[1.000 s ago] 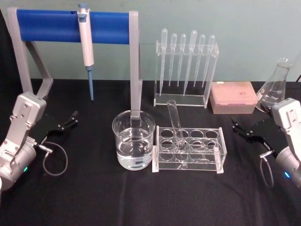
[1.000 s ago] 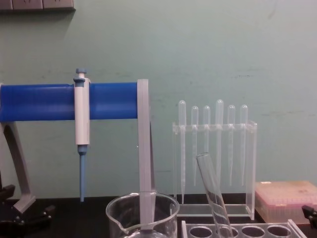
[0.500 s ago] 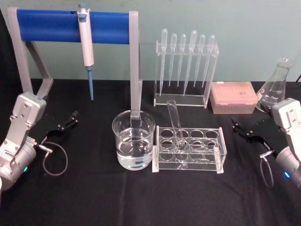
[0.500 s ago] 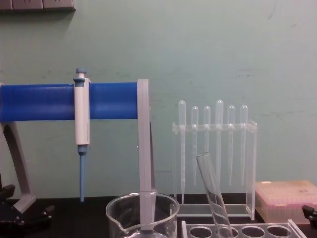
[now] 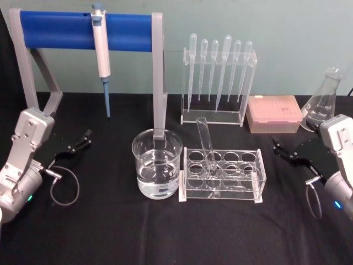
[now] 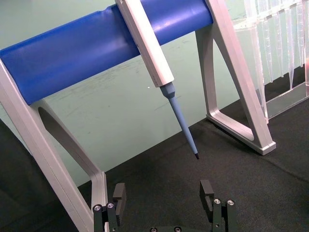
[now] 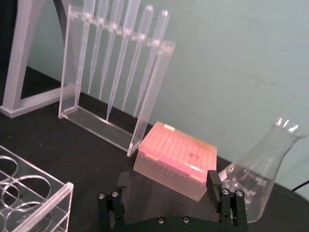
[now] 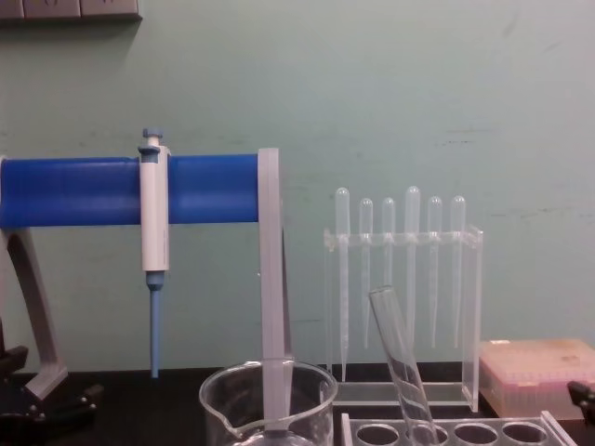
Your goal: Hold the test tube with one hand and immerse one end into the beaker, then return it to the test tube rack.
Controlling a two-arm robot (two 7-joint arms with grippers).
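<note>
Well apart at the two sides of the desk [image 5: 165, 232], both claws sit low and hold nothing. The left claw [image 5: 78, 142] [image 6: 163, 193] has its fingers spread wide. Ahead of it the blue-and-white pipettor [image 5: 100, 49] [image 6: 145, 43] hangs from the blue bar [image 5: 55, 28]. The right claw [image 5: 280, 149] [image 7: 166, 186] is spread likewise. Beyond it lie the pink tip box [image 5: 274, 113] [image 7: 176, 159] and a conical flask [image 5: 324, 100] [image 7: 260, 179].

Between the claws, somewhat nearer the right one, the test tube [image 5: 206, 144] [image 8: 398, 358] stands in the clear test tube rack [image 5: 258, 185]. Its open end is up and it leans toward the left claw's side. Its round bottom seems to sit in a back-row hole, though the clear plastic makes that hard to judge. The beaker [image 5: 156, 165] [image 8: 270, 395], part-filled with clear liquid, stands just beside the rack on the left claw's side, touched by neither claw.
</note>
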